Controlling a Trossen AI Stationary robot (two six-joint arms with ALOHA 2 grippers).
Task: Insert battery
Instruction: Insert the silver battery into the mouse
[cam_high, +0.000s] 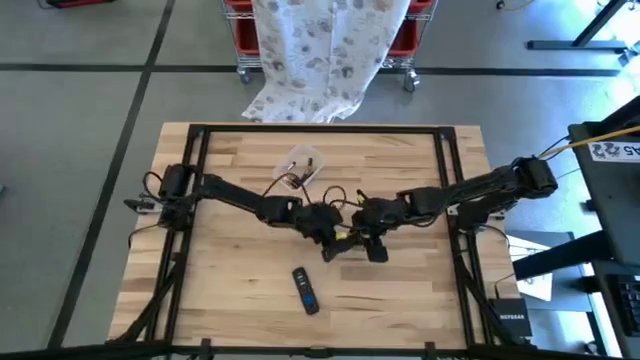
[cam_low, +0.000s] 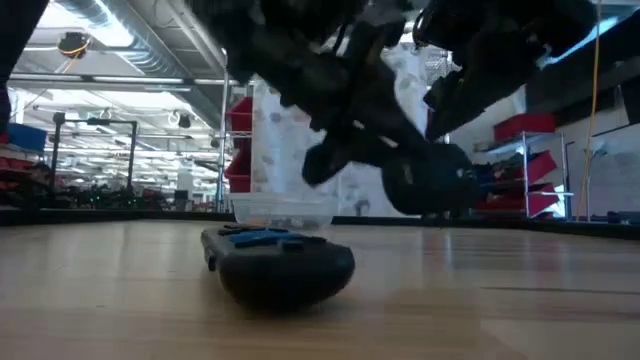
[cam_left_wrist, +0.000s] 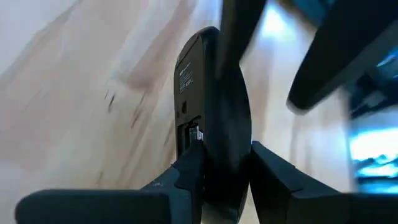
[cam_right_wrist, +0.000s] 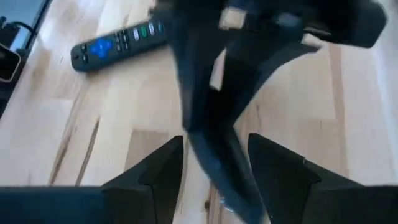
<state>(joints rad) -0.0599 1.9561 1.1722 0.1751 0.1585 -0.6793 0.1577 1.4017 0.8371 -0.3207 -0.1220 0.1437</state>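
Left gripper (cam_left_wrist: 227, 171) fingers clench the remote (cam_left_wrist: 208, 118), bay open; right gripper (cam_right_wrist: 214, 162) fingers spread around it, battery unseated.

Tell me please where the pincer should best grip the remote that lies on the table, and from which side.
Grip the remote across its narrow width at mid-body, coming from straight above: it lies flat, long and slim, free on the bare table.

Remote (cam_high: 305, 289) and plastic container (cam_high: 299, 166) (both small) interrupt open tabletop (cam_high: 230, 270).
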